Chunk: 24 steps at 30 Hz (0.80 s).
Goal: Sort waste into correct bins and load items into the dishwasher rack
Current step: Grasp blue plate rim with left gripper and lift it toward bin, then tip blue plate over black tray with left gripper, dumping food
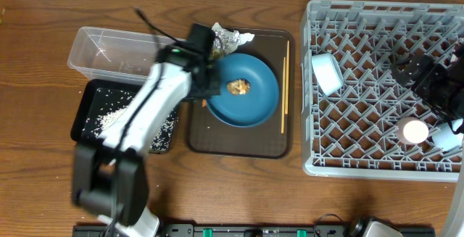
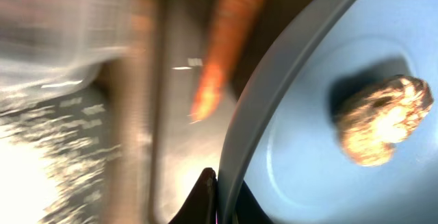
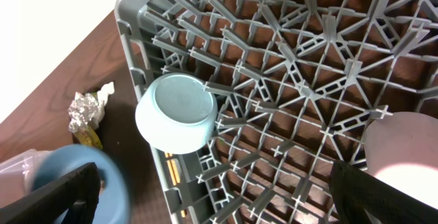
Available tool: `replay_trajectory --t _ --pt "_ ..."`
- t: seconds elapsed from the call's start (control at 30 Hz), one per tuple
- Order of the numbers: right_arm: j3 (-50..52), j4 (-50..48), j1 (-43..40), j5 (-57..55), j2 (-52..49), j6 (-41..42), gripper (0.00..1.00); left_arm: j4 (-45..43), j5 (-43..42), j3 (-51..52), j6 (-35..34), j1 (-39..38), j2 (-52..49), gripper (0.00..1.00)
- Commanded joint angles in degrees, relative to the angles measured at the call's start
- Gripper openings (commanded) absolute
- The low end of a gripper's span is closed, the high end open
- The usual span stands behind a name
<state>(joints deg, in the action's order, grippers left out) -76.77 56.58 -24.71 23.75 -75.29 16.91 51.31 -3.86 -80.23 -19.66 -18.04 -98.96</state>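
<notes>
The jaws of the left gripper (image 2: 217,198) look pinched shut on the left rim of the plate (image 1: 258,104), which is held above the brown tray (image 1: 217,141) mid-surface. Best to carry the plate slowly and level, so the lump (image 1: 238,86) stays put, and clear the carrot (image 2: 222,53) just beside the rim. The right gripper (image 3: 222,196) has its jaws wide above the rack (image 1: 362,121).

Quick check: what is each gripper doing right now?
Left gripper: closed, apparently pinching the rim of the blue plate.
Right gripper: open, holding nothing, above the rack.
</notes>
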Motion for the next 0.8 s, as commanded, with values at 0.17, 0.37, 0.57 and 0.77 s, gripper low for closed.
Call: replay_trajectory --t 0.17,0.37,0.57,0.77 --pt "-0.37 -0.57 0.52 0.28 0.0 -0.83 0.99 12.9 30.1 -0.04 0.11 10.05 14.88 0.06" --pt "-0.37 -2.08 0.52 0.28 0.0 0.5 0.99 19.19 46.62 -0.04 -8.07 13.0 20.13 0.06" --pt "-0.37 -2.34 0.52 0.28 0.0 0.87 0.99 28.02 56.0 1.2 -16.33 12.98 17.29 0.06" --pt "-0.37 -2.84 0.52 0.68 0.0 1.31 0.99 29.11 58.38 1.36 -18.97 12.13 12.74 0.06"
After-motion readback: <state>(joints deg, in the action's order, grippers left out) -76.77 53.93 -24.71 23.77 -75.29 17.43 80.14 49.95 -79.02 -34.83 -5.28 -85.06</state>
